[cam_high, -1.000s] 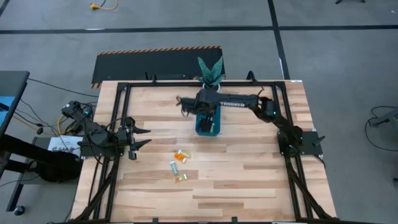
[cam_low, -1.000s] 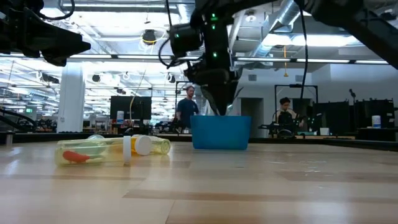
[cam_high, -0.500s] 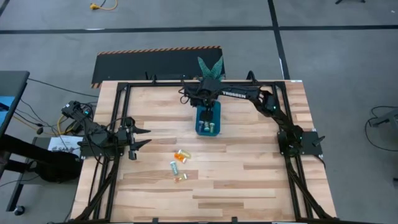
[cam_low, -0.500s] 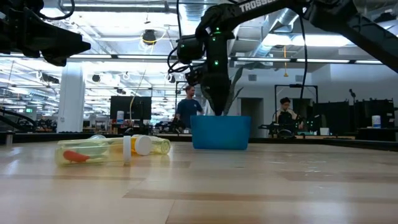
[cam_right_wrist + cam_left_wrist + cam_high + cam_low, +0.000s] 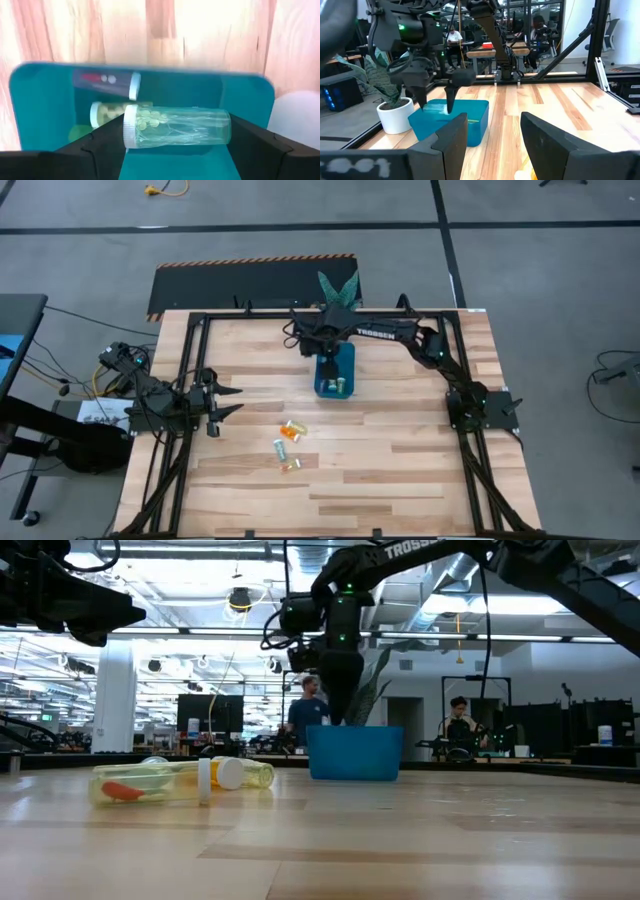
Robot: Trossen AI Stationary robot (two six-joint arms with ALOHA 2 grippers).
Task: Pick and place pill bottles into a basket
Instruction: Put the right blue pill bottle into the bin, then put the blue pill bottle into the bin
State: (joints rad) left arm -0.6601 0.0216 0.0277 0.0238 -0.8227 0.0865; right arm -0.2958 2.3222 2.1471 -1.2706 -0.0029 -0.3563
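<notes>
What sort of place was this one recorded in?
Probably a robotics lab in a big open workspace: a wooden table framed by black rails, exposed ceiling ducts overhead, and people at desks with monitors behind the teal basket.

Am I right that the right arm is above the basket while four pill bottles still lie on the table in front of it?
Yes: the high view shows four bottles on the table. The rest holds; the right gripper hangs above the basket, its jaws holding a pill bottle.
</notes>
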